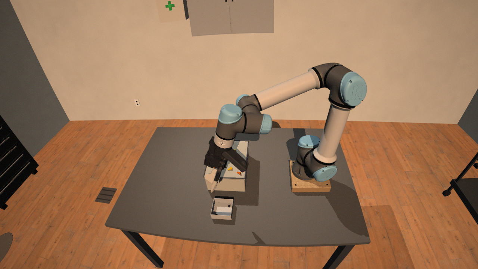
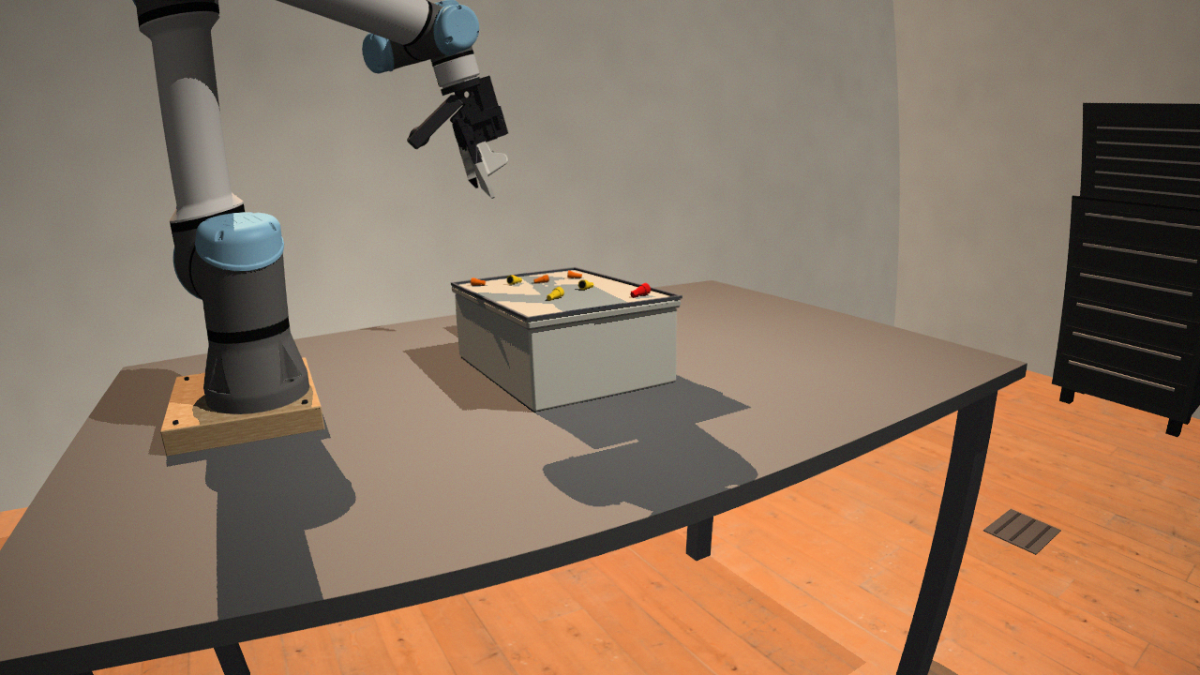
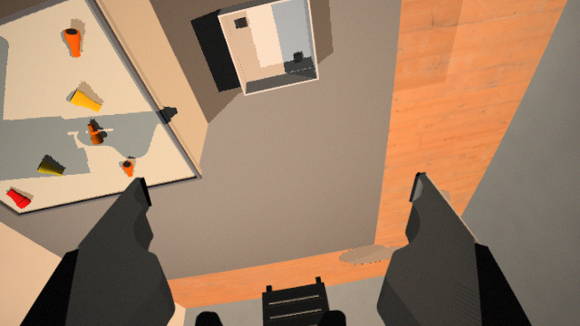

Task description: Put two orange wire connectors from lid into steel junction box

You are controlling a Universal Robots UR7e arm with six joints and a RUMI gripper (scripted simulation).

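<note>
The grey tool case point(image 1: 230, 185) point(image 2: 587, 356) point(image 3: 36, 77) stands mid-table, and its cream lid point(image 2: 616, 289) carries small wire connectors. Three are orange: one point(image 3: 72, 41) point(image 2: 477, 281), a second point(image 3: 94, 134) point(image 2: 541, 278) and a third point(image 3: 128, 167) point(image 2: 575, 274). Yellow ones point(image 3: 85, 100) point(image 3: 51, 167) and a red one point(image 3: 18, 198) point(image 2: 639, 290) lie among them. The steel junction box point(image 1: 222, 216) point(image 3: 281, 83) sits open-topped on the table in front of the case. It is hidden in the exterior view. My gripper point(image 1: 214, 182) point(image 2: 482, 180) point(image 3: 280, 177) is open and empty, high above the case's near edge.
The arm's base stands on a wooden block point(image 1: 310, 188) point(image 2: 243, 424) to the right of the case. The dark table point(image 1: 167, 167) point(image 2: 755, 377) ends just beyond the junction box. A black drawer cabinet point(image 2: 1132, 251) point(image 3: 294, 301) stands on the floor away from the table.
</note>
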